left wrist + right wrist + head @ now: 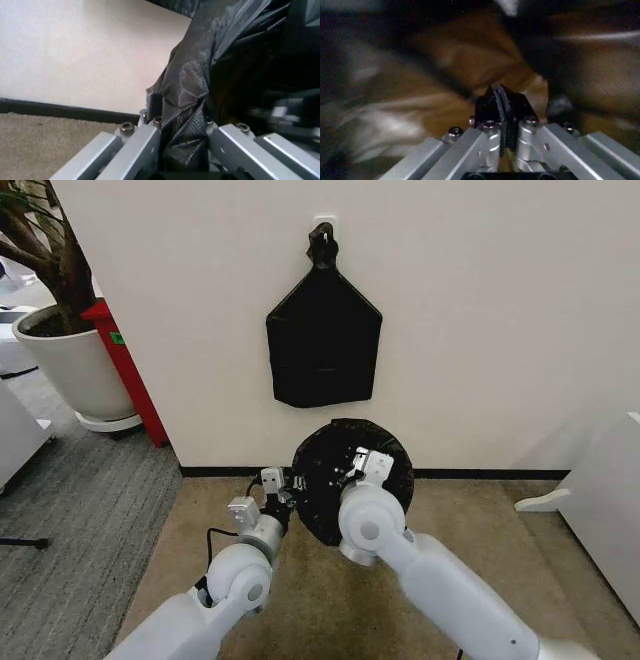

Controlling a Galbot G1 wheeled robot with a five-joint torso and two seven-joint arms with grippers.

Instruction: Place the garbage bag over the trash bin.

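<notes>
Head view: a cream wall rises ahead above a tan carpet, with a black baseboard where they meet. A flat black bundle with a knotted top hangs from a wall hook. At far left stands a white plant pot.

Low against the wall, between the 2 arms, sits the round mouth of the bag, glossy black and crinkled, spread wide as if draped over the bin beneath; the bin's own cream surface is hidden by the plastic.

The left gripper is at the left edge of the bag's mouth. In the left wrist view its fingers pinch a fold of the black plastic between them. The right gripper reaches over the middle of the mouth. In the right wrist view its black pads are pressed together, with no plastic visibly caught between them.

The step in hand looks like seating the bag's edge around the rim. The next move probably calls for pulling the held edge down and outward, gently, since thin plastic tears or slips.
</notes>
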